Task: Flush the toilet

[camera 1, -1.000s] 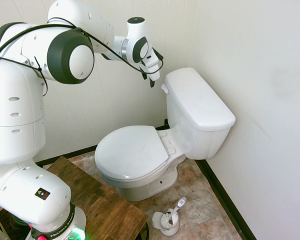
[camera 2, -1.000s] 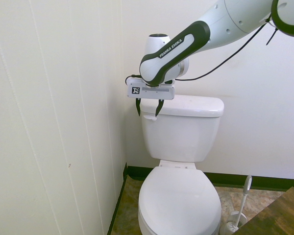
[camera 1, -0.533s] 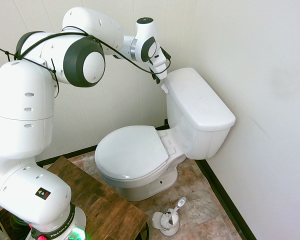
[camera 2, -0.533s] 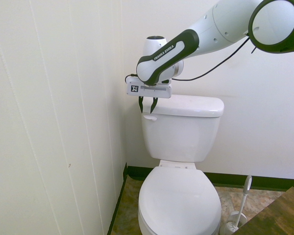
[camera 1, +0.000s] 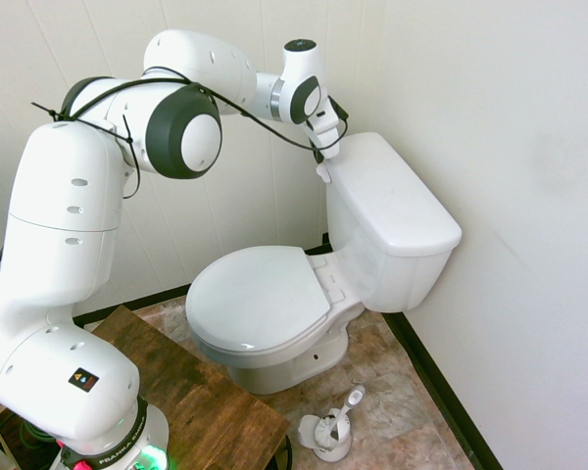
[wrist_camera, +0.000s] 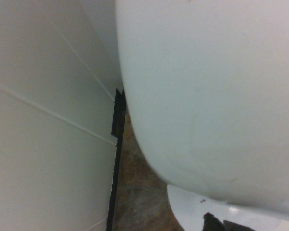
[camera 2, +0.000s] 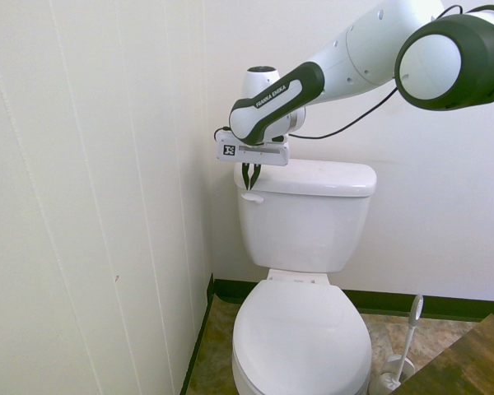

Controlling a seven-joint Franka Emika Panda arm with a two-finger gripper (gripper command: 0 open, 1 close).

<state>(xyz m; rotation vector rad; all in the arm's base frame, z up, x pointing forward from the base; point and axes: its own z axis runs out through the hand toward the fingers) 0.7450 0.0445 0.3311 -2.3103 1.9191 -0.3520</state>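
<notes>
Second exterior view: gripper [camera 2: 248, 188] upper centre-left, fingertips drawn together, nothing between them, just above flush lever [camera 2: 252, 197] | toilet [camera 2: 303, 333] lower centre; first exterior view: fingertips mostly hidden, flat-topped tank [camera 1: 392, 201] right of centre

Toilet [camera 1: 265, 304] on tiled floor [camera 1: 412, 421]
</notes>
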